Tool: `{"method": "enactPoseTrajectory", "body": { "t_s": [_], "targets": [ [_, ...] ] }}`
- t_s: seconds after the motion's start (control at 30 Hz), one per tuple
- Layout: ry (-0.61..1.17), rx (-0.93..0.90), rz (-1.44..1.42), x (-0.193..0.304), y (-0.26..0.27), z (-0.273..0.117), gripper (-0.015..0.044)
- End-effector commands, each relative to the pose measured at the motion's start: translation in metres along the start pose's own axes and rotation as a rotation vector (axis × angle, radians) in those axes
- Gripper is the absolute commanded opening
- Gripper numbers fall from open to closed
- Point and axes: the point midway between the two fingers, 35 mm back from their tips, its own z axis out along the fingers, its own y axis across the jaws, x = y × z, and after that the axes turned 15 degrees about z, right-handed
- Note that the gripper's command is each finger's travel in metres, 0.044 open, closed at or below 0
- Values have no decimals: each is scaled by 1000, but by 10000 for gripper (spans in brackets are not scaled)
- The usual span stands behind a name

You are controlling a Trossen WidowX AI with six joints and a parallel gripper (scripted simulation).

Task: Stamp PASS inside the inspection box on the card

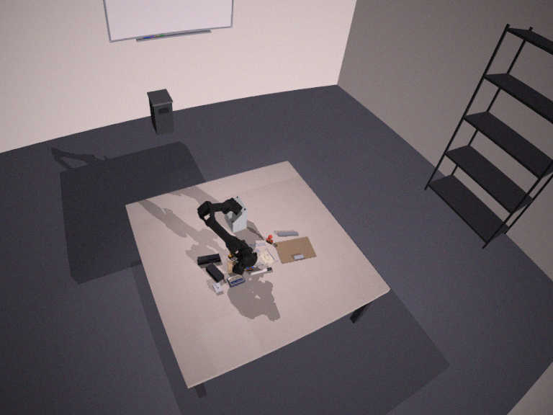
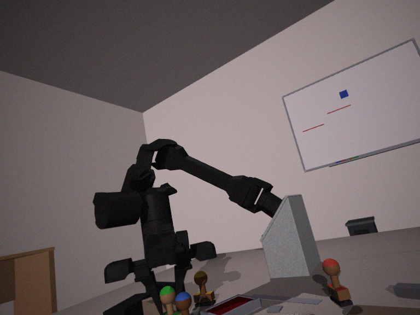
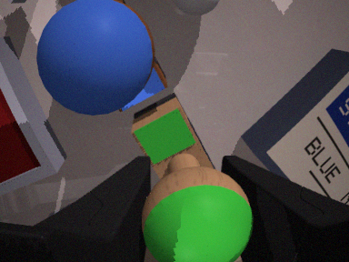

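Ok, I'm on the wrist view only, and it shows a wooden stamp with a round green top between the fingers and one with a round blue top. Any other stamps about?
Observer: Yes, a wooden stamp with a round yellow top stands near the open red ink pad in its grey tray.
Operator: Is that the last one?
Observer: No, a wooden stamp with a round red top stands by a corner of the flat brown rectangular board.
Operator: What's lying on the board?
Observer: A small grey rectangular piece, near one edge.
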Motion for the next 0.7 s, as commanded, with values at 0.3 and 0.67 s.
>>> {"method": "enactPoseTrajectory", "body": {
  "t_s": [0.3, 0.67],
  "targets": [
    [-1, 1, 4, 0, 0, -6, 0],
    [-2, 2, 4, -1, 0, -12, 0]
  ]
}}
